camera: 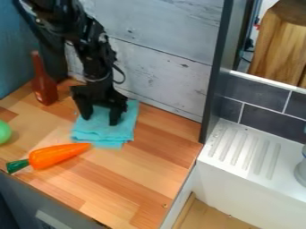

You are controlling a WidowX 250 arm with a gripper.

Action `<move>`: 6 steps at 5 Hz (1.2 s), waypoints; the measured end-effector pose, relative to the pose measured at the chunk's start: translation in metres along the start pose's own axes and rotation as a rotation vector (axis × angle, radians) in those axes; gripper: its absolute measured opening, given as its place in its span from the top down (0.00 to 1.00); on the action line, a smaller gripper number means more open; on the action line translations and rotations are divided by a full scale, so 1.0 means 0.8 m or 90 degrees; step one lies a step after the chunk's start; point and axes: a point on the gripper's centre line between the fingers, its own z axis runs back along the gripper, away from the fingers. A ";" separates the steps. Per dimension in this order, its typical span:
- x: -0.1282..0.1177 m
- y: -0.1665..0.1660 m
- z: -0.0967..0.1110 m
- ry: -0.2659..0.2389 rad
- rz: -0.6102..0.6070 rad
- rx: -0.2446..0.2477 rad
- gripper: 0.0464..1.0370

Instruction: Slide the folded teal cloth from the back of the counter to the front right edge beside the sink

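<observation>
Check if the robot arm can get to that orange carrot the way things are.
Probably yes. The gripper is open at the folded teal cloth, and the carrot lies nearby on the wooden counter, with nothing upright between them; the red bottle stands off behind.

I have a wooden tabletop [128, 167] under me, its blocks running from pale tan to reddish brown, with a small dark spot near the front right corner. A folded turquoise cloth [106, 136] lies toward the back, its layers slightly uneven. At its near edge I see the tip of an orange carrot [58, 156], lying on its side, green end toward the front left edge. A reddish-brown bottle [45, 88] stands upright at back left, and a green ball [4, 132] sits at the view's left edge.
</observation>
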 end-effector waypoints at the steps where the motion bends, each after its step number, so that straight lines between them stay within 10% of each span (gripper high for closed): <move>1: -0.004 -0.021 0.000 0.008 -0.031 -0.040 0.03; 4: -0.059 -0.112 0.023 0.042 -0.117 -0.181 0.03; 6: -0.078 -0.115 0.049 0.034 -0.111 -0.174 0.03</move>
